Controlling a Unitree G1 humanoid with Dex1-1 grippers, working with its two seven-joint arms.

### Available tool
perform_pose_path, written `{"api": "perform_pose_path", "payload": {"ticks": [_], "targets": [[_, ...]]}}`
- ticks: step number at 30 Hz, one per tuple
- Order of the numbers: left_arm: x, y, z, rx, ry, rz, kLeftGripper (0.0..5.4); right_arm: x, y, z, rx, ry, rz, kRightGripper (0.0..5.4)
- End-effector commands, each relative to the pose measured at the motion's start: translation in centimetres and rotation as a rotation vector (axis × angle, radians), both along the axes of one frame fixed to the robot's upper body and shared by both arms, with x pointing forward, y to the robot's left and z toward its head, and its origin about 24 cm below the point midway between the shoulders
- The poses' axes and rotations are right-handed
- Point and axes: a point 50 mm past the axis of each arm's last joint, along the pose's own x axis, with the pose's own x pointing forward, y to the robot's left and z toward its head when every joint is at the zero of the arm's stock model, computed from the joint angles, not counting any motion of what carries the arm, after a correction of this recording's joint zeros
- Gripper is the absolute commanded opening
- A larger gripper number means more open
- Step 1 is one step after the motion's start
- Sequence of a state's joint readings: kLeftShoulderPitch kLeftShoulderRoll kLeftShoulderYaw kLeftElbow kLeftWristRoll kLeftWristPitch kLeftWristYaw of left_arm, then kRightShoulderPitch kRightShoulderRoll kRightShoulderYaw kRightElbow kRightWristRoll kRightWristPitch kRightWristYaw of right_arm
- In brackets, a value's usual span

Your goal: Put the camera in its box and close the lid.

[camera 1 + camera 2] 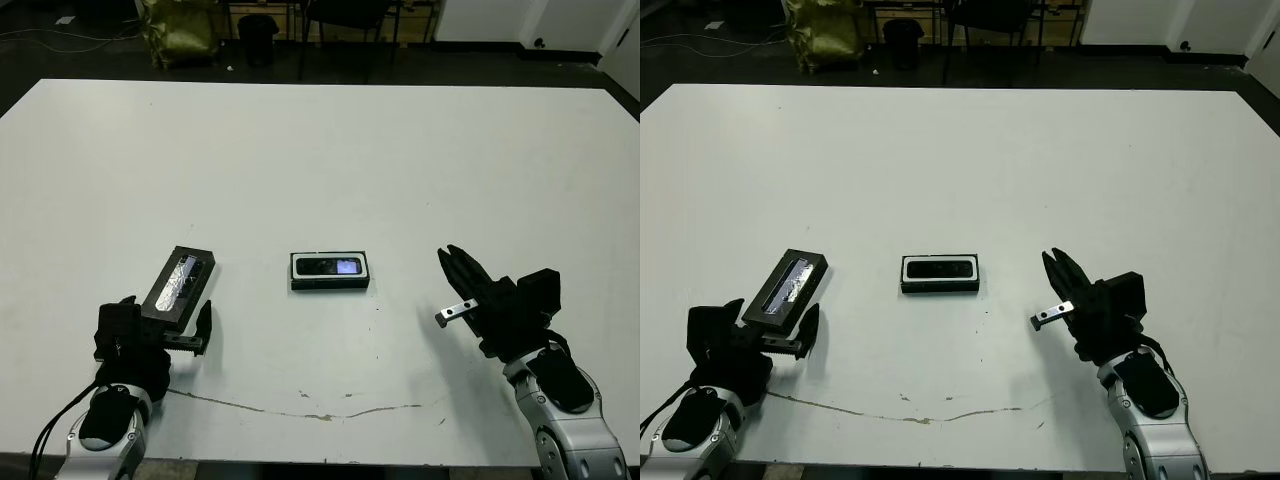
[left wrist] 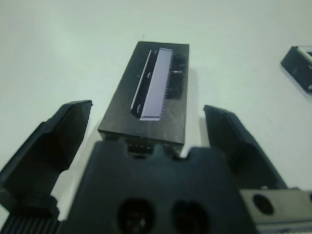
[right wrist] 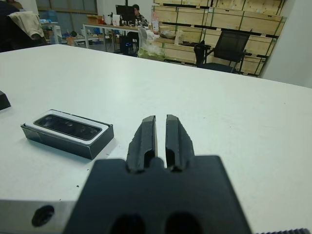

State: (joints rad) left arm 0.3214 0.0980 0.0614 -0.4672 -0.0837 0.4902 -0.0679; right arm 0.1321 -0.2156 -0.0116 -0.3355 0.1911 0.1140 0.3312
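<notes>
**Camera seated in its box; lid lies apart, uncovered tray**

Nearest, the left gripper (image 1: 160,335) spreads its two matte black fingers wide around the near end of the lid (image 1: 180,287), a flat black slab with a glossy pale window strip. The right gripper (image 3: 160,139) is pressed closed, empty. Farther, mid-table (image 1: 450,160), the slim black camera (image 1: 331,267) lies inside the white-lined rectangular box (image 1: 330,285).

The small shallow black box with white lining (image 1: 330,271) sits open on the white desk (image 1: 320,160). The slim black bar-shaped camera (image 1: 331,267) lies flat inside it, bluish glossy patch facing up. Left of the box, well apart, the flat black lid with a pale glossy window strip (image 1: 180,287) lies angled.
</notes>
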Motion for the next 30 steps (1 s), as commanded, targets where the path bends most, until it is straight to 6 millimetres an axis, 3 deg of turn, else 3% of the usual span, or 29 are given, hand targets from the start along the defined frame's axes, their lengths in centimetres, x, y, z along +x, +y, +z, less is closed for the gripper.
{"api": "perform_pose_path", "payload": {"ticks": [1,14,21,25,28,30], "targets": [[-0.6,0.4,-1.3,-0.020,0.068,0.017,5.39,-0.2,-0.2,-0.5,-0.010,0.029,-0.012,0.00],[0.0,1.5,-3.3,-0.036,0.097,0.012,5.39,-0.3,-0.4,-0.6,-0.004,0.031,-0.007,0.00],[0.5,2.4,-4.1,0.112,0.096,-0.077,5.39,-0.3,-0.4,-0.7,0.000,0.038,-0.009,0.00],[0.7,2.5,-4.4,-0.002,0.147,-0.072,5.39,-0.3,-0.4,-0.6,-0.011,0.036,-0.013,0.00],[1.0,3.2,-4.8,-0.026,0.192,-0.168,5.39,-0.3,-0.4,-0.6,-0.009,0.041,-0.014,0.00],[1.5,4.0,-4.8,0.113,0.222,-0.315,5.39,-0.4,-0.4,-0.6,-0.004,0.051,-0.018,0.00]]}}
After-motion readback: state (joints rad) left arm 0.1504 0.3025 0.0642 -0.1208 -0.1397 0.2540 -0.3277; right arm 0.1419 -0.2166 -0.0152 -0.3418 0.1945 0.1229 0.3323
